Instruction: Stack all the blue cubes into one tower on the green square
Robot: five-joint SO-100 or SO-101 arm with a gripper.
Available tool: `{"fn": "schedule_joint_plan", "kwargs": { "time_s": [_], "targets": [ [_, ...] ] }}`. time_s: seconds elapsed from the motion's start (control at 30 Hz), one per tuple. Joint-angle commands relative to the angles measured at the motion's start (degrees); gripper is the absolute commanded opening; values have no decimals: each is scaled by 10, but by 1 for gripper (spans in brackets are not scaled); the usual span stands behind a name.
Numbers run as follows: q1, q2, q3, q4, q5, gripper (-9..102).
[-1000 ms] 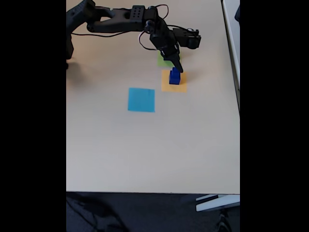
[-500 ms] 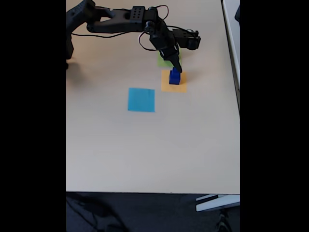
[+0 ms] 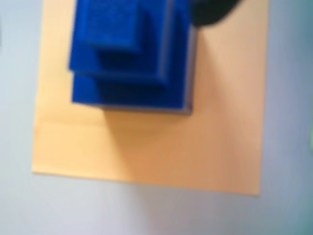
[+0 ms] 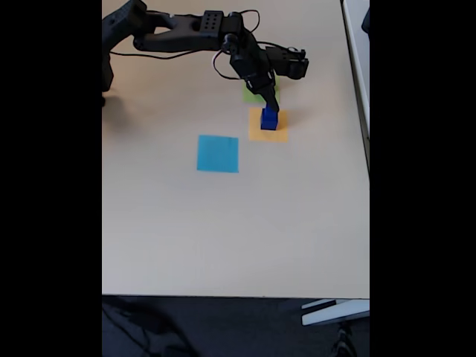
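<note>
Blue tower [image 3: 128, 58] on orange square [image 3: 156, 142], pincer [image 4: 269, 108] above

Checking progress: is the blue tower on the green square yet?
No. The tower stands upright on the orange square; the green square lies behind it.

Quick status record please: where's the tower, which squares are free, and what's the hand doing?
tower: blue cubes stacked stepwise, largest lowest, on the orange square
green square: partly hidden by the arm, no cubes seen on it
light blue square: bare
hand: at the tower's top; grip state unclear
table: beige
</note>
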Motion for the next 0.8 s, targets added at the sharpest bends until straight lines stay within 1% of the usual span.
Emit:
{"fn": "schedule_joint_plan", "kwargs": {
  "time_s": [0.0, 0.77],
  "targets": [
    [4, 59, -4, 2, 3, 19],
    [3, 50, 10, 2, 6, 19]
  ]
}}
